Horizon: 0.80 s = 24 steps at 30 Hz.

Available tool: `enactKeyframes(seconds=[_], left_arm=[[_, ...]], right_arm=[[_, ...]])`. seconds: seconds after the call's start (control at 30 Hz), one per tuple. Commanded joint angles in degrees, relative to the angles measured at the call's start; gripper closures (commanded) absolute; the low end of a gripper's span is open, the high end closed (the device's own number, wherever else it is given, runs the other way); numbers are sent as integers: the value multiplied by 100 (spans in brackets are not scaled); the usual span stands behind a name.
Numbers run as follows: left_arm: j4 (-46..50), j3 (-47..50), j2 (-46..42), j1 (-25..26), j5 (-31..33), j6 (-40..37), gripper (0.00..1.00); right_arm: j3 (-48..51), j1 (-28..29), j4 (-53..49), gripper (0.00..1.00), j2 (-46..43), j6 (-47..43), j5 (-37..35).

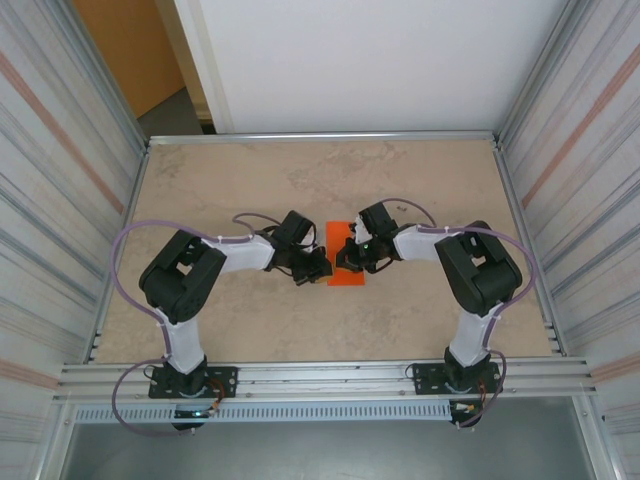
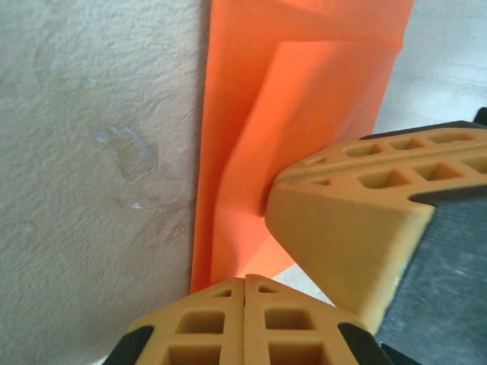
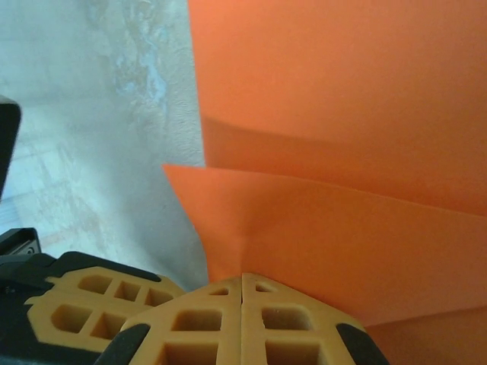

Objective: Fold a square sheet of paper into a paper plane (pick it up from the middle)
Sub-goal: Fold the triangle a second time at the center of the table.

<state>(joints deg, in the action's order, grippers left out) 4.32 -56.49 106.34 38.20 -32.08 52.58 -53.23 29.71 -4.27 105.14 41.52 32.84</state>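
Both arms are reaching in toward the middle of the table (image 1: 250, 180), elbows pushed out to the sides and forearms angling inward, so the two wrists are almost meeting nose to nose. The left arm (image 1: 185, 275) is stretching out low from its base; the right arm (image 1: 480, 265) is mirroring it.

The paper (image 1: 345, 262) is lying between them at the table's centre, plain orange, already creased, with one layer lifting off the layer below.

The left gripper (image 1: 320, 268) is sitting at the paper's left edge with its jaws pressed together (the edge is running right up to the tips, and I cannot tell whether any of it is caught between them). The right gripper (image 1: 347, 258) is coming in from the other side, jaws likewise together, and the raised flap is narrowing straight into its tips, so it is pinching that flap. One of its fingers (image 2: 350, 220) is leaning against the paper just beside the left tips.
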Motion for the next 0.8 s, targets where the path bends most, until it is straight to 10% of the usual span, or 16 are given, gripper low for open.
enactKeyframes(seconds=[0.0, 0.77], left_arm=[[-140, 58, -11, -49, -97, 33, 100], [136, 217, 103, -75, 122, 8, 100]], right_arm=[[-46, 33, 45, 100, 198, 30, 29], [223, -80, 462, 100, 115, 74, 73]])
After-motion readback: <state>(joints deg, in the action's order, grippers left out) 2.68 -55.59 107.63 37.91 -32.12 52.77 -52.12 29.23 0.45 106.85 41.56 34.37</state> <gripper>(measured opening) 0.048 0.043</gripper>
